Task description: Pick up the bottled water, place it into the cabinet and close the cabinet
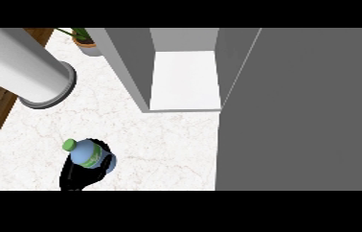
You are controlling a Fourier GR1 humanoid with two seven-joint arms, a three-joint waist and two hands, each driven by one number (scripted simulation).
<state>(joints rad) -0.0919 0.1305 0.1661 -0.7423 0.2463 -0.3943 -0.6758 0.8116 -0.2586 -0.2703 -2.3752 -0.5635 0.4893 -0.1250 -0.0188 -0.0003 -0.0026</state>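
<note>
The water bottle [86, 153] is clear blue with a green cap and a green label. It stands tilted above the marbled counter at the lower left. My left hand [79, 175] comes up from the lower edge, its black fingers curled round the bottle's lower part and hiding some of it. The grey cabinet [130, 63] stands at the top middle, its white inside [185, 80] showing. Its open door [290, 111] fills the right side. The bottle is well to the lower left of the opening. My right hand does not show.
A large pale grey cylinder [32, 73] slants in from the upper left, ending in a ringed rim over the counter. A potted plant [84, 40] stands at the back beside the cabinet. A brown wooden strip [5, 104] runs along the counter's left edge.
</note>
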